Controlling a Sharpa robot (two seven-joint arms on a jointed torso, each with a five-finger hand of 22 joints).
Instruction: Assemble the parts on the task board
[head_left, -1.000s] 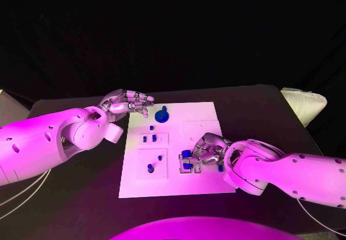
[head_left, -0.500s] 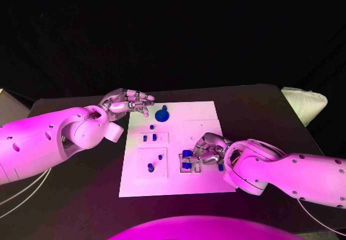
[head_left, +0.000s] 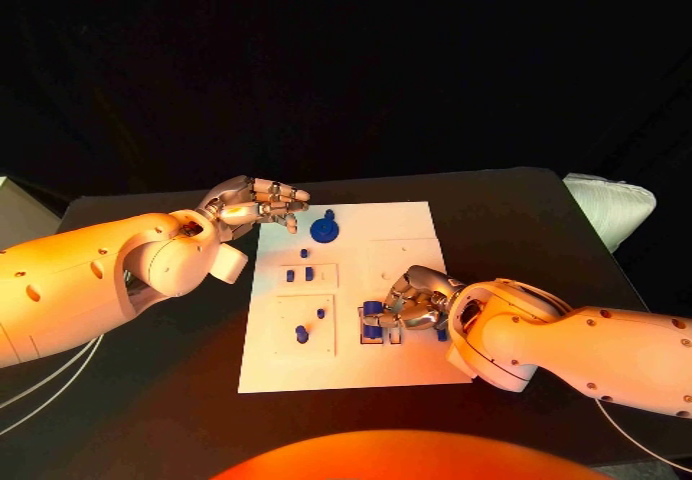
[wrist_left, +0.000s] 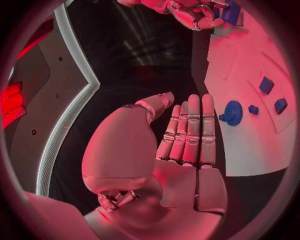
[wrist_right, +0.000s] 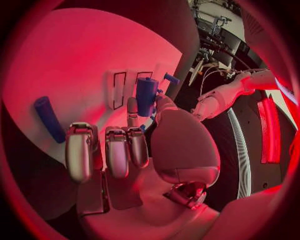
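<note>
Task board (head_left: 411, 360) lies in the middle of the black table (head_left: 548, 220), white, with small blue parts spread over it. Blue cylinder (wrist_right: 146, 95), judged the part in hand, lies on its side over the larger outlined slot on the board's right half; the right hand (head_left: 411, 303) pinches it between thumb and a finger, the other fingers curled in just beside it. Loose blue rod (wrist_right: 49, 119) lies flat on the board near those curled fingers. Farther off, a round blue knob part (head_left: 326, 232) sits at the board's far edge, and small blue pieces (head_left: 299, 275) stand in the framed recesses on the left half. The left hand (head_left: 260, 205) hovers at the board's far left corner, released, fingers straight and together, grasping nothing.

Risks, as judgements: the cylinder may meet the slot edge tilted and jam or slip from the pinch, since the hand itself hides the seat from the head camera. The curled fingers may brush the loose rod and roll it away. Downward pressure near one edge may shift the unclamped board, as the left hand does not steady it.
</note>
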